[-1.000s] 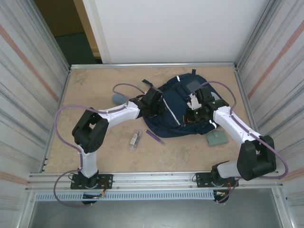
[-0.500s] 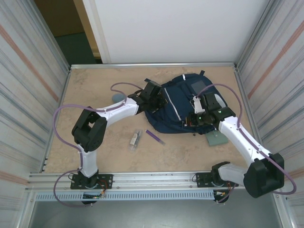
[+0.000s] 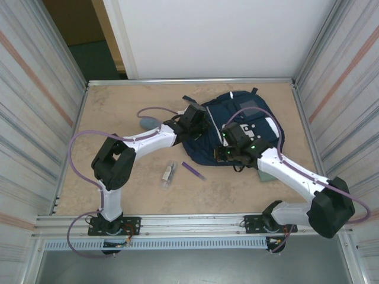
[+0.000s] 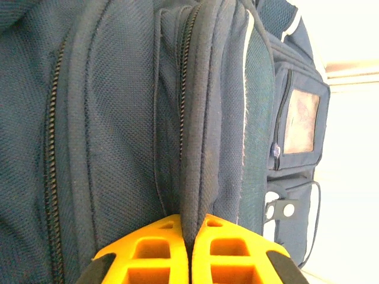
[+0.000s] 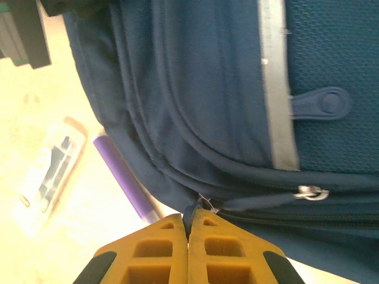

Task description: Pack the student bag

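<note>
Top external: student bag (image 3: pixel 214 129) lies far and right of centre on the table (image 3: pixel 118 177). Left gripper (image 4: pixel 189 235) pinches a fabric fold on the bag's left side. Right gripper (image 5: pixel 188 226) is pressed together on a small tab at the bag's near edge, beside a purple pen (image 5: pixel 121 177).

One each: bag (image 3: pixel 249 112), pen (image 3: pixel 193 170), packet (image 3: pixel 169 174), green pad (image 3: pixel 264 176), blue-grey item (image 3: pixel 146 123)

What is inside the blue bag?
Its inside cannot be seen: the bag lies on the table, and the zips that show look closed, so fabric covers everything. A purple pen and a clear packet lie outside, beside it.
</note>
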Controlling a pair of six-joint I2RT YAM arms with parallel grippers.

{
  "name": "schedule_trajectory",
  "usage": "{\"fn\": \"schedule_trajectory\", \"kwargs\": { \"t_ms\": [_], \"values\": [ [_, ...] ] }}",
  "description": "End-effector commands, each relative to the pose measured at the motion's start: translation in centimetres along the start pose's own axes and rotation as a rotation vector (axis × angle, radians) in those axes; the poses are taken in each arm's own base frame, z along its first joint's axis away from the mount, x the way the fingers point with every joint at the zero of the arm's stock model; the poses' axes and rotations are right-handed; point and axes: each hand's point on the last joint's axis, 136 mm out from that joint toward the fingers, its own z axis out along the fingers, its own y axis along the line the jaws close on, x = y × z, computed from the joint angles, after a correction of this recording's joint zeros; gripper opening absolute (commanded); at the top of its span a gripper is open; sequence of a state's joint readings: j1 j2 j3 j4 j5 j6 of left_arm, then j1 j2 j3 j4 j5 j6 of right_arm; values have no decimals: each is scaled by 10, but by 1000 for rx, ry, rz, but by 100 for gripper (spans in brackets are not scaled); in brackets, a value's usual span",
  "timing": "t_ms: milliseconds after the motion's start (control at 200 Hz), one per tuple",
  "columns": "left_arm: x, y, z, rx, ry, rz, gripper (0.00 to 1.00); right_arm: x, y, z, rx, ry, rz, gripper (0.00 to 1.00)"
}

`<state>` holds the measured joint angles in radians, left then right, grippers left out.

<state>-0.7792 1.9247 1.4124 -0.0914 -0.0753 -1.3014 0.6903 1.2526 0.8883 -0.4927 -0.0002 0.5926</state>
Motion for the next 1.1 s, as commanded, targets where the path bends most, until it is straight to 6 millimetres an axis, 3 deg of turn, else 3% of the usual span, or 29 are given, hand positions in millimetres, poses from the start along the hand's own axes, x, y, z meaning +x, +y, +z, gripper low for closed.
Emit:
{"fn": "schedule_trajectory", "kwargs": {
  "t_ms": [0, 100, 180, 326, 486, 606, 676, 777, 912, 1092],
  "values": [
    [-5, -27, 6, 103, -58, -37, 0, -36, 37, -9, -81, -157, 126, 7],
    [-4, -27, 10, 131, -43, -25, 0, -32, 37, -6, -50, -188, 115, 12],
    [-2, -23, 14, 169, 2, -36, 28, -23, 27, -5, -7, -161, 91, 22],
    [-4, -28, -1, 261, 131, 102, 42, 4, 28, -10, -47, -54, -74, 37],
    [-4, -22, -45, 278, 225, 332, 46, 16, -18, -29, 71, 22, -84, 47],
    [9, -7, -73, 236, 270, 516, 46, 12, -47, -34, 79, 86, 8, 48],
    [21, -2, -80, 218, 307, 583, 47, 6, -53, -36, 62, 102, 43, 49],
    [38, 2, -77, 189, 354, 629, 48, -4, -51, -33, 33, 114, 19, 55],
    [62, 2, -61, 148, 414, 628, 49, -14, -78, -24, 143, 127, 113, 58],
    [96, 10, -40, 70, 502, 663, 50, -10, -72, -12, 87, 128, 162, 59]
  ]
}}
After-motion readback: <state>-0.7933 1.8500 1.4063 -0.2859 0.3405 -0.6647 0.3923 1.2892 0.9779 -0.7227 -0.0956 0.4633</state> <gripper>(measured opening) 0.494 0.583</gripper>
